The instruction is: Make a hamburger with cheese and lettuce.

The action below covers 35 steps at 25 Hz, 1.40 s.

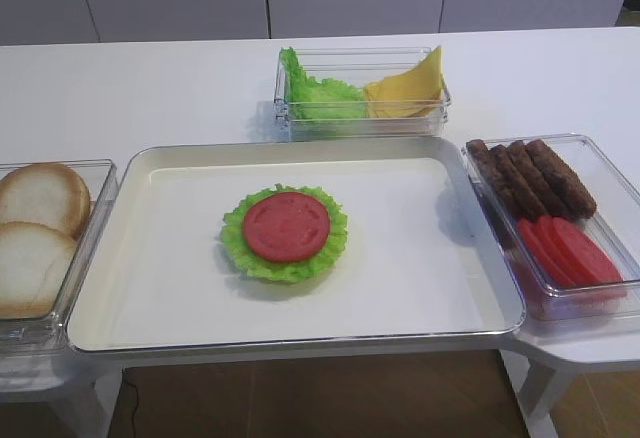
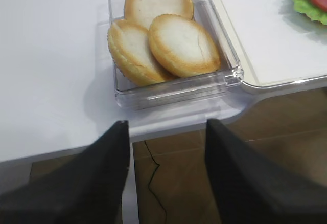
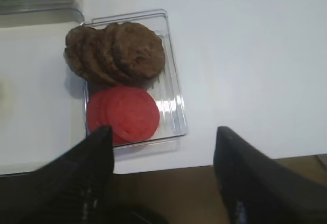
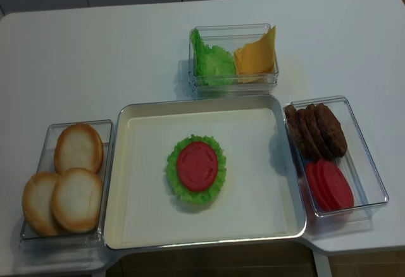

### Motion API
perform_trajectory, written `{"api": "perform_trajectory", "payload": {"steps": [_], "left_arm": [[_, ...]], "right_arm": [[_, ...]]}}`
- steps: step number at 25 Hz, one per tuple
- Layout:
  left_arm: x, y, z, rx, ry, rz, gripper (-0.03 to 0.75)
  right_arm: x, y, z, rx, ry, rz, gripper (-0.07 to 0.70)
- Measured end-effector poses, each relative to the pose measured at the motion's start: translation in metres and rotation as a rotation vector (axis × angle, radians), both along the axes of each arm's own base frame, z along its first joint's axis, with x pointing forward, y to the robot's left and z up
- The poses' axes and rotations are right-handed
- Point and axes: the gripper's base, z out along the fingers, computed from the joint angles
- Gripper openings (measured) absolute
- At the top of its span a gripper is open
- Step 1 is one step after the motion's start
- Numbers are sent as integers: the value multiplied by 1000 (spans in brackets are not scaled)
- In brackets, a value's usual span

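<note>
Your right gripper (image 3: 163, 147) and left gripper (image 2: 166, 147) both hang wide, empty. Patties (image 3: 115, 52) sit ahead of right jaws, so next layer for burger (image 1: 285, 231) is close.

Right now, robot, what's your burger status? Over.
Both grippers, left and right, open, empty. Frilly green lettuce with round red tomato slice on tray. Yellow cheese squares still binned. Nothing blocking.

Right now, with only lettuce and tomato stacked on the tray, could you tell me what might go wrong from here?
1. The cheese leans on edge against the lettuce in one bin; a grab may catch both.
2. The hamburger has no bun beneath it, so the stack order may be wrong.
3. The patties overlap tightly; the open right gripper could lift several.
</note>
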Motion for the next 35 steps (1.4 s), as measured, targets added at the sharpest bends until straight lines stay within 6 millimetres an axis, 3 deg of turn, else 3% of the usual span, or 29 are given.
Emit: {"api": "perform_trajectory", "payload": {"steps": [8,12,15,19,24,32,35], "left_arm": [[0,0,0,0,0,0,360],[0,0,0,0,0,0,360],[0,0,0,0,0,0,360],[0,0,0,0,0,0,360],[0,0,0,0,0,0,360],[0,0,-1,-1,2,0,360],[0,0,-1,-1,2,0,360]], "right_arm": [[-123,-18,-2,51,-329,-8,464],[-167,-24,-21,80,-450,-2,464],[-184,-23,-43,99,-489,31,464],[-189,-19,-77,85,-478,111,464],[-170,-11,-108,49,-374,211,464],[-148,-8,-133,31,-370,222,468],[-147,-8,-133,33,-375,221,468]]}}
